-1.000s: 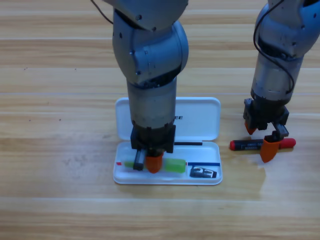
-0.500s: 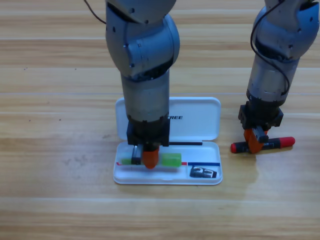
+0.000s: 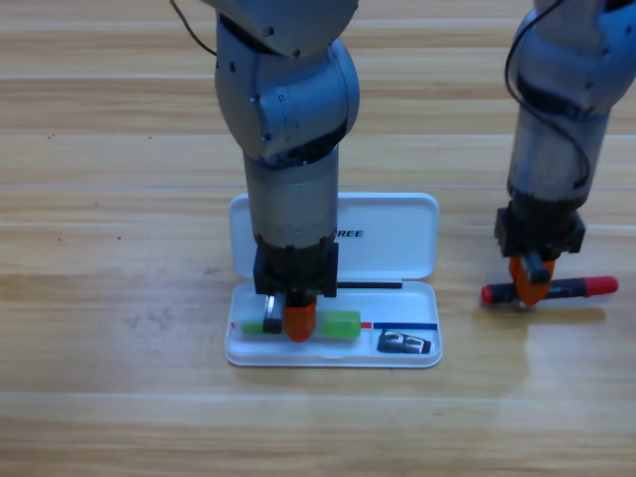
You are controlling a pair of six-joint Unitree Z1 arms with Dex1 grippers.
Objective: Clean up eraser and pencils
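Note:
The white case point(image 3: 390, 241) lies open in the middle, its tray toward the front. My left gripper point(image 3: 289, 320) points down into the tray, shut on the green pencil point(image 3: 341, 324), which lies lengthwise along the tray. The eraser point(image 3: 404, 343), a small black block with white marks, rests in the tray's right end. On the table right of the case, my right gripper point(image 3: 530, 288) is shut on the red-and-black pencil point(image 3: 571, 289) near its left end. This pencil lies level, with its right red end sticking out.
Bare wooden table point(image 3: 119, 298) surrounds the case on all sides. The two grey arms stand upright over the case and the right-hand pencil, and the left arm hides the lid's left part.
My right gripper closed on the red-and-black pencil and carried it a little to the right. The left gripper shifted slightly left with the green pencil, then held still.

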